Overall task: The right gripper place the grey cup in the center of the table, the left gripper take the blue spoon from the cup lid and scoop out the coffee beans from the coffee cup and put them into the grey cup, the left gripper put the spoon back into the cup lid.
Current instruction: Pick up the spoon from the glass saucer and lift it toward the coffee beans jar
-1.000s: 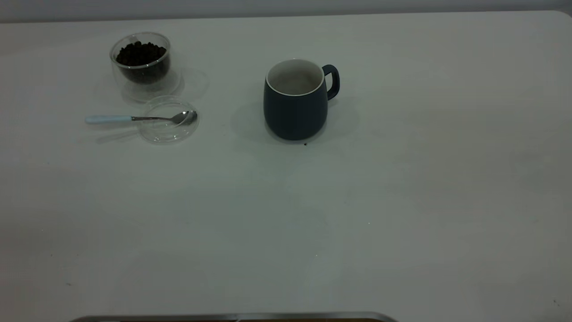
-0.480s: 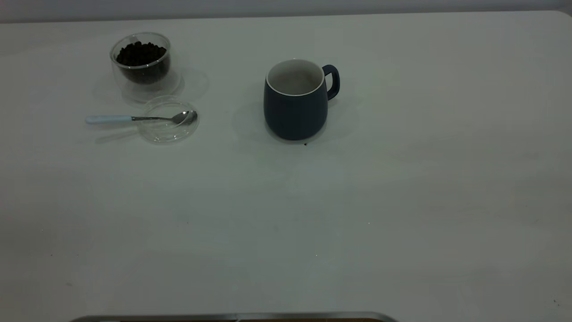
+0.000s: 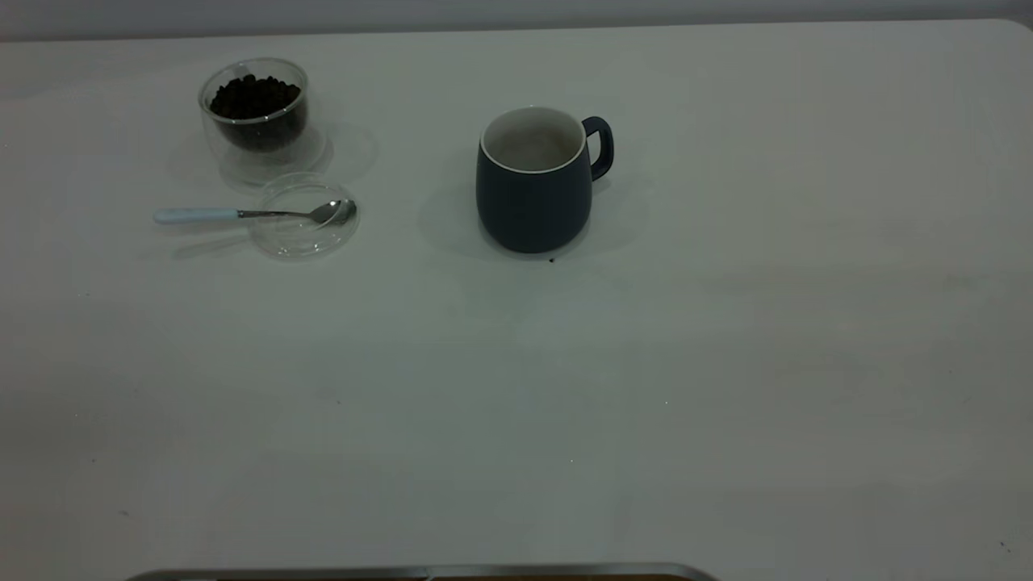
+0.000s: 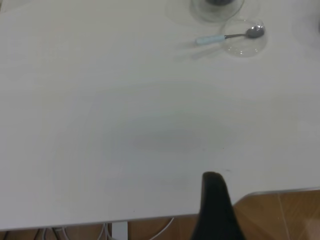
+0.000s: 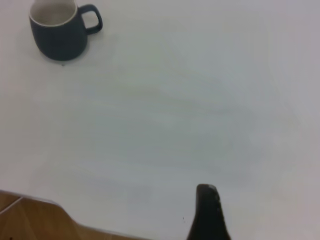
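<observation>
Blue spoon (image 3: 242, 214) overhangs cup lid (image 3: 304, 216) beside coffee cup (image 3: 255, 108); pinching its handle may tip it. Left tool (image 4: 216, 207) in view, its state unclear.

Coffee cup (image 4: 216, 5) in full view; claw states unclear.

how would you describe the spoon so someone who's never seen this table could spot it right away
On the large white matte table, look to the far left for the small clear glass cup of dark coffee beans. Just in front lies a flat transparent round lid. The small spoon rests its shiny metal bowl in that lid, pale blue handle pointing left, the only slender thing there.
</observation>
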Controlling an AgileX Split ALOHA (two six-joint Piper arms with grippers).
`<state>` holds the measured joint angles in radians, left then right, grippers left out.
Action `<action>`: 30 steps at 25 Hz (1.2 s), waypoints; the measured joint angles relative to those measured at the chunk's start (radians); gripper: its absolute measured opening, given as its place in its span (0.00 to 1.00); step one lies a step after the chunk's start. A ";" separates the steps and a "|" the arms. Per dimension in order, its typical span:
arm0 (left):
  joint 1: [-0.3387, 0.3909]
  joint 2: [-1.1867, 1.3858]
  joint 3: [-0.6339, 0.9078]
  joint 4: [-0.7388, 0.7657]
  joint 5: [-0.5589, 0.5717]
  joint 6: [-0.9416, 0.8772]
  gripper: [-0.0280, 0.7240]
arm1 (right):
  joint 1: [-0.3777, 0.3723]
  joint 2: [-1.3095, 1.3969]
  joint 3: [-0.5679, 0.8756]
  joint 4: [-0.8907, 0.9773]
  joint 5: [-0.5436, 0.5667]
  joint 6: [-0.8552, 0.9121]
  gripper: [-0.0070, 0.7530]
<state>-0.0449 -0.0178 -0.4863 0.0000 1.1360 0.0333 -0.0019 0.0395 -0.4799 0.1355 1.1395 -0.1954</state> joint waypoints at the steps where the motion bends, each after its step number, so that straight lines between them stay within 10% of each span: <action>1: 0.000 0.000 0.000 0.000 0.000 0.000 0.82 | 0.000 -0.010 0.001 0.000 -0.002 0.000 0.79; 30: 0.000 0.000 0.000 0.000 0.000 0.000 0.82 | -0.002 -0.046 0.001 0.002 -0.003 -0.006 0.79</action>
<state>-0.0449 -0.0178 -0.4863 0.0000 1.1360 0.0333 -0.0035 -0.0065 -0.4790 0.1373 1.1362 -0.2014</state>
